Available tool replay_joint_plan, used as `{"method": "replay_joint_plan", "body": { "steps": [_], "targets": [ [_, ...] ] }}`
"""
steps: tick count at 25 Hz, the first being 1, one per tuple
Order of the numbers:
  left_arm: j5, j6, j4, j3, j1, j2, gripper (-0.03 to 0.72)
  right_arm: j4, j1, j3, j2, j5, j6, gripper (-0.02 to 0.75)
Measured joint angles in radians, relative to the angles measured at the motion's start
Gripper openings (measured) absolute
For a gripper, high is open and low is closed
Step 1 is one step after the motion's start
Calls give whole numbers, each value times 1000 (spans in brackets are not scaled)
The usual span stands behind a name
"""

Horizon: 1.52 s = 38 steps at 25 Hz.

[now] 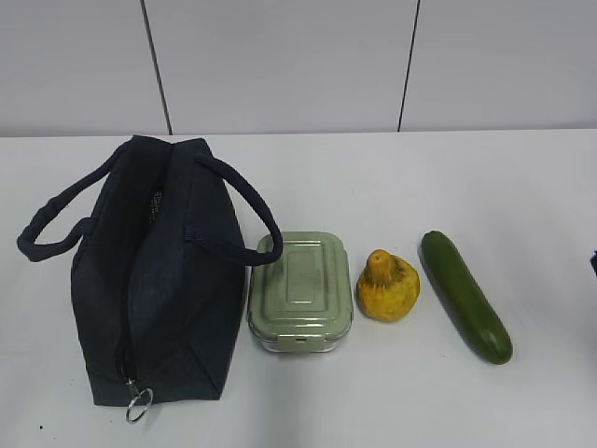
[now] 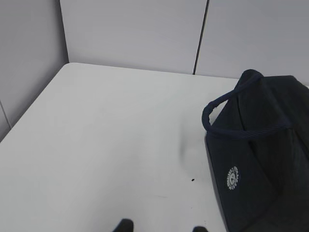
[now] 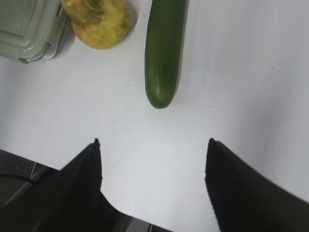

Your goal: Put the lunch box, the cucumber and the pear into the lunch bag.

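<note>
The dark navy lunch bag (image 1: 159,280) stands on the left of the white table, its metal ring pull (image 1: 138,405) at the near end. To its right, in a row, are the sage-green lunch box (image 1: 300,291), the yellow pear (image 1: 387,286) and the dark green cucumber (image 1: 465,295). My right gripper (image 3: 153,142) is open and empty, hovering near the cucumber's (image 3: 164,48) near end; the pear (image 3: 99,21) and the lunch box (image 3: 29,29) lie beyond it to the left. My left gripper (image 2: 161,227) is open and empty over bare table, left of the bag (image 2: 265,154).
A grey panelled wall (image 1: 280,65) closes the table's far edge. The bag's two loop handles (image 1: 56,219) splay out to either side. A sliver of the right arm (image 1: 594,261) shows at the right edge of the exterior view.
</note>
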Motion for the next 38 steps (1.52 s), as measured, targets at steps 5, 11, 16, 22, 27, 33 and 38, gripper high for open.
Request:
{"method": "replay_joint_plan", "body": {
  "steps": [5,11,16,22,27,33,38],
  "targets": [
    [0,0,0,0,0,0,238,36,0,-142,214,-9,-2,526],
    [0,0,0,0,0,0,238,47,48,-273,457,-21,-2,528],
    [0,0,0,0,0,0,238,11,90,-361,623,-27,47,529],
    [0,0,1,0,0,0,238,-73,96,-448,785,-29,115,529],
    [0,0,1,0,0,0,238,-75,96,-511,895,-29,119,529],
    [0,0,1,0,0,0,238,-75,102,-541,983,-25,119,529],
    [0,0,1,0,0,0,238,-75,125,-541,1053,-25,119,529]
  ]
}}
